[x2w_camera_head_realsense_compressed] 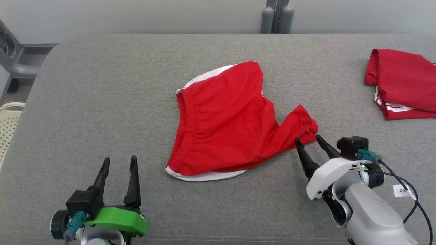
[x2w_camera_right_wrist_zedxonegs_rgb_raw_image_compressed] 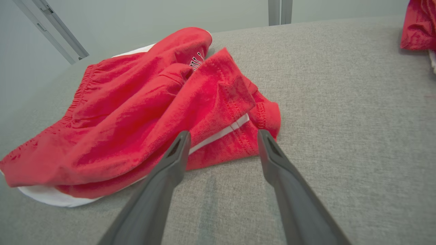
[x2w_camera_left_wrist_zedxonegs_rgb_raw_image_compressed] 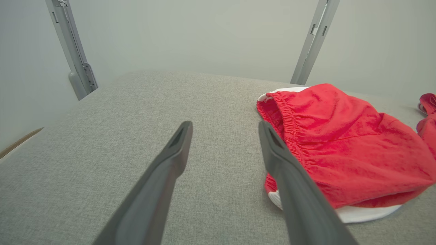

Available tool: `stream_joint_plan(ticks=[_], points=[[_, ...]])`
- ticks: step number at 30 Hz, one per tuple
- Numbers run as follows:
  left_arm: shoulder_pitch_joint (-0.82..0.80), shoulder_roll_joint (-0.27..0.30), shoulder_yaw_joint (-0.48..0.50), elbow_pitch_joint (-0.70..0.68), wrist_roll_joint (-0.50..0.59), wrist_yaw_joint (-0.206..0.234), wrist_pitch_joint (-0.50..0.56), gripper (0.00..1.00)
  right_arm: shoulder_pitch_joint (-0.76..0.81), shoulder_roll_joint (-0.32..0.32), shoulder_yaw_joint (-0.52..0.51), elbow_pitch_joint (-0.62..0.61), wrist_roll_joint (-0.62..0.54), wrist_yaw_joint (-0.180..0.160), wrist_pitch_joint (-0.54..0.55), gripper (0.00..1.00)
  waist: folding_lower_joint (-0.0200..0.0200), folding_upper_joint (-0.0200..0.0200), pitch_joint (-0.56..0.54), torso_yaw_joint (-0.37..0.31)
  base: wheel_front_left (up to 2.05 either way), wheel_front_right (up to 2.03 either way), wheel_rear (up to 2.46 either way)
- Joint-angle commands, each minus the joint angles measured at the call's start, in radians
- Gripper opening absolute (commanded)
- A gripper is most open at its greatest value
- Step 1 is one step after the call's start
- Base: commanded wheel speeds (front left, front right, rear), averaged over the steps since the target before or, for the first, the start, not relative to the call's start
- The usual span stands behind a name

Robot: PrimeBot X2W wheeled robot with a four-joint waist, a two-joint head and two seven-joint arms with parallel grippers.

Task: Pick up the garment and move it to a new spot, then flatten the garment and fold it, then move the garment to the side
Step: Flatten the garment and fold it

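Observation:
The garment (x2w_camera_head_realsense_compressed: 224,119) is a pair of red shorts with white trim, lying loosely spread in the middle of the grey table (x2w_camera_head_realsense_compressed: 102,102), one leg bunched toward the right. My right gripper (x2w_camera_head_realsense_compressed: 309,140) is open, its fingertips just short of that bunched leg end (x2w_camera_right_wrist_zedxonegs_rgb_raw_image_compressed: 235,119), nothing between them. My left gripper (x2w_camera_head_realsense_compressed: 120,160) stands open at the near left, apart from the shorts' elastic waistband (x2w_camera_left_wrist_zedxonegs_rgb_raw_image_compressed: 289,126). The garment (x2w_camera_left_wrist_zedxonegs_rgb_raw_image_compressed: 340,146) lies to the right of the left fingers (x2w_camera_left_wrist_zedxonegs_rgb_raw_image_compressed: 180,143).
A second red garment (x2w_camera_head_realsense_compressed: 402,83), folded, lies at the table's far right edge. A perforated white basket (x2w_camera_head_realsense_compressed: 8,126) stands off the table's left side. Grey frame posts (x2w_camera_head_realsense_compressed: 277,15) rise behind the far edge.

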Motion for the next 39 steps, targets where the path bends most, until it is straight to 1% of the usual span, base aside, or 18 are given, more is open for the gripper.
stream_joint_plan(ticks=[1,10,11,12,13,14,15,16,17,20,30,35,39], points=[[0.001,0.001,-0.001,0.002,-0.004,-0.004,-0.002,1.0,-0.018,0.003,0.005,0.014,0.01,0.0,-0.001,1.0,0.0,0.0,-0.003,0.007,0.0,0.0,0.0],[0.009,0.001,-0.001,0.004,0.005,-0.005,-0.002,1.0,-0.069,0.027,0.015,0.124,0.042,0.0,-0.01,1.0,0.0,0.0,-0.009,0.038,0.0,0.0,0.0],[0.01,0.001,-0.001,0.004,0.005,-0.005,-0.002,1.0,-0.076,0.028,0.016,0.135,0.046,0.0,-0.011,0.97,0.0,0.0,-0.009,0.041,0.0,0.0,0.0],[0.01,0.001,-0.001,0.004,0.005,-0.005,-0.002,1.0,-0.081,0.03,0.017,0.146,0.048,0.0,-0.013,0.84,0.0,0.0,-0.009,0.044,0.0,0.0,0.0],[0.011,0.001,-0.001,0.004,0.006,-0.006,-0.002,1.0,-0.086,0.032,0.017,0.156,0.051,0.0,-0.015,0.49,0.0,0.0,-0.009,0.046,0.0,0.0,0.0],[0.011,0.001,0.0,0.005,0.006,-0.006,-0.002,1.0,-0.093,0.034,0.017,0.166,0.054,0.0,-0.017,0.35,0.0,0.0,-0.009,0.049,0.0,0.0,0.0],[0.011,0.001,0.001,0.005,0.007,-0.006,-0.002,1.0,-0.098,0.035,0.017,0.174,0.055,0.0,-0.017,0.19,0.0,0.0,-0.008,0.05,0.0,0.0,0.0],[0.01,0.001,0.002,0.006,0.008,-0.006,-0.002,1.0,-0.104,0.036,0.019,0.182,0.055,0.0,-0.019,0.07,0.0,0.0,-0.007,0.051,0.0,0.0,0.0],[0.009,0.001,0.003,0.006,0.008,-0.006,-0.002,1.0,-0.111,0.038,0.022,0.187,0.053,0.0,-0.021,0.0,0.0,0.0,-0.006,0.052,0.0,0.0,0.0],[0.005,0.001,0.006,0.005,0.01,-0.007,-0.002,1.0,-0.125,0.045,0.032,0.183,0.052,0.0,-0.024,0.0,0.0,0.0,-0.003,0.053,0.0,0.0,0.0],[0.0,0.001,-0.005,0.008,-0.003,-0.002,-0.002,1.0,-0.167,0.039,0.039,0.147,0.055,0.0,-0.026,0.0,0.0,0.0,0.005,0.054,0.0,0.0,0.0],[-0.013,0.001,-0.023,0.014,-0.007,-0.004,-0.002,1.0,-0.22,0.053,0.055,0.194,0.053,0.0,-0.02,0.0,0.0,0.0,0.012,0.068,0.0,0.0,0.0],[-0.019,0.001,-0.033,0.018,-0.01,-0.003,-0.002,1.0,-0.27,0.064,0.073,0.268,0.067,0.0,-0.014,0.0,0.0,0.0,0.015,0.086,0.0,0.0,0.0]])
